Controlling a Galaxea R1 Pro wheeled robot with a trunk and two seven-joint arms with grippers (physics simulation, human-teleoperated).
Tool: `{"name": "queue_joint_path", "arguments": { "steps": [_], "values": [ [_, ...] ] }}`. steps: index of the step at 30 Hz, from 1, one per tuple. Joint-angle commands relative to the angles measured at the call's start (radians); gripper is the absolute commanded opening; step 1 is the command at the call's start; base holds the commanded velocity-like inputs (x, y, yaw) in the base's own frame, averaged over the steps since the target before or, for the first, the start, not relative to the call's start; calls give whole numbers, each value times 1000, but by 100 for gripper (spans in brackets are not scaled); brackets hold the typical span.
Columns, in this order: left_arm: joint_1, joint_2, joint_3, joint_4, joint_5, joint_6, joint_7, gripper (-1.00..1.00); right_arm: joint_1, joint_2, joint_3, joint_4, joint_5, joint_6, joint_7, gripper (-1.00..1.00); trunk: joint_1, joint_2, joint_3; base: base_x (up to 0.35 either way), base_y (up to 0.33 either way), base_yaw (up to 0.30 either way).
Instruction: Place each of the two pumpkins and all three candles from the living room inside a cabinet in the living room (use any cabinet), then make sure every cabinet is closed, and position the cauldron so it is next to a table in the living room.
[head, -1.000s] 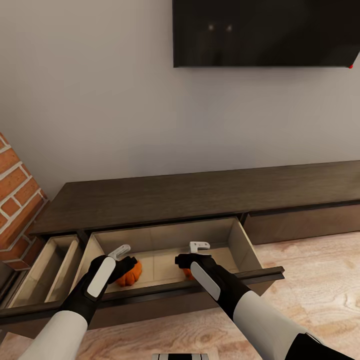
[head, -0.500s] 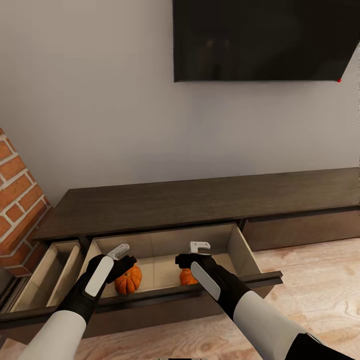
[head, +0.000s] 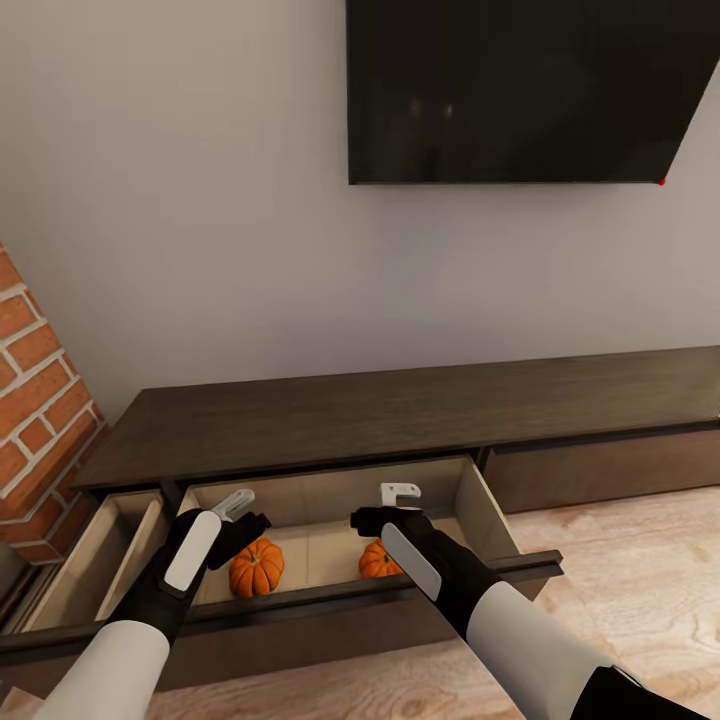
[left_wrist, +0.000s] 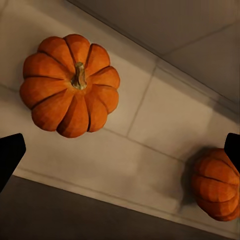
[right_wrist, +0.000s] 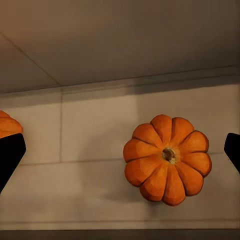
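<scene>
Two orange pumpkins lie apart on the pale floor of the cabinet's (head: 400, 405) open middle drawer. My left gripper (head: 245, 515) hangs open above the left pumpkin (head: 257, 567). In the left wrist view that pumpkin (left_wrist: 70, 85) lies free, off to one side of the black fingertips (left_wrist: 10, 155), and the other pumpkin (left_wrist: 217, 182) lies near the opposite fingertip. Over the right pumpkin (head: 378, 560) my right gripper (head: 385, 505) is open too. The right wrist view has that pumpkin (right_wrist: 167, 159) sitting untouched between the spread fingertips (right_wrist: 232, 150).
A second drawer (head: 90, 560) stands open at the cabinet's left end, beside a brick wall (head: 40, 400). A dark TV (head: 520, 90) hangs on the wall above. Wooden floor (head: 620, 580) stretches to the right in front of the closed drawer fronts.
The whole view has shifted, so the camera has moved. Both grippers now stand higher over the pumpkins, which show more fully in the drawer.
</scene>
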Motion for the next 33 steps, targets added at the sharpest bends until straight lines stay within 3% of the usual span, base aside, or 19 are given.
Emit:
{"name": "queue_joint_path", "arguments": {
  "steps": [1,9,13,15,23,29,33],
  "values": [
    [-1,0,1,-1,10,2,11,100,-1,0,4,-1,-8,1,-9,100,0,0,-1,0,0,0],
    [0,-4,4,-1,19,2,58,100,-1,-1,3,-1,-8,0,-9,100,-3,1,22,0,0,0],
    [0,6,15,0,101,3,61,100,-1,-1,3,-1,-8,0,-8,100,-5,2,38,0,0,0],
    [0,8,16,-1,123,4,61,100,-1,-1,3,-1,-8,0,-7,100,-6,2,45,0,0,0],
    [0,9,20,1,144,66,61,100,-1,-1,3,-1,-8,0,-7,100,-9,4,76,0,0,0],
    [0,14,26,-1,198,110,61,100,-1,-1,3,-1,-8,0,-7,100,-12,6,100,0,0,0],
    [0,15,28,0,208,115,60,100,-1,-1,3,-1,-8,0,-7,100,-12,6,103,0,0,0]
  ]
}}
